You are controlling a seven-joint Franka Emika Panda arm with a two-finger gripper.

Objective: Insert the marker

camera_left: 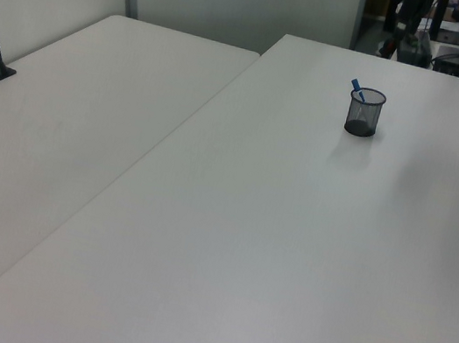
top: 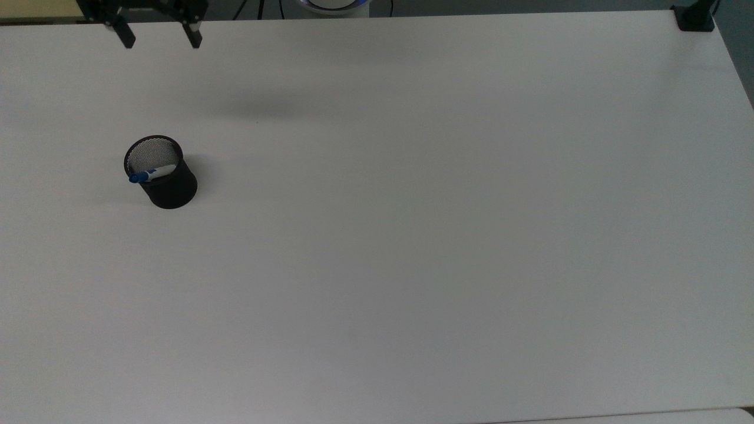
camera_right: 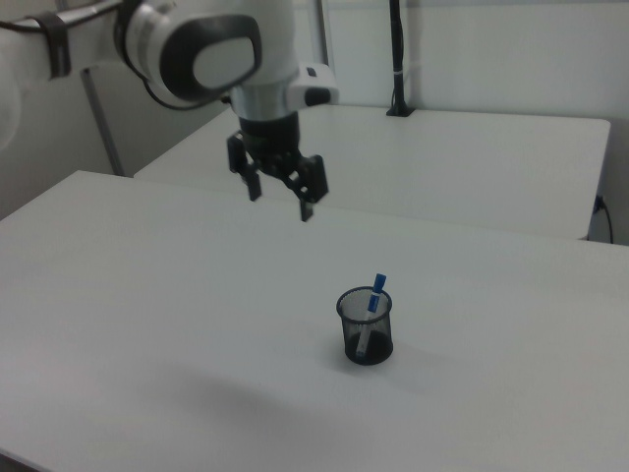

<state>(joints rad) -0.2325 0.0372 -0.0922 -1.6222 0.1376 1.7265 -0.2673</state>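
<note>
Marker (camera_right: 371,310) in cup (camera_right: 366,334); end effector (camera_right: 280,204) spread — empty.

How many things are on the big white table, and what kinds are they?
Marker: 1, white with blue, leaning inside the cup
Black mesh cup: 1, upright on the white table
Total: 2 things
The open gripper hangs above the table, holding nothing.

The marker (top: 150,174), a slim white pen with a blue cap, is standing tilted inside the black mesh cup (top: 168,182), its blue cap (camera_right: 377,284) poking above the rim. The cup is sitting upright on the white table (top: 412,235), toward the top view's left.
</note>
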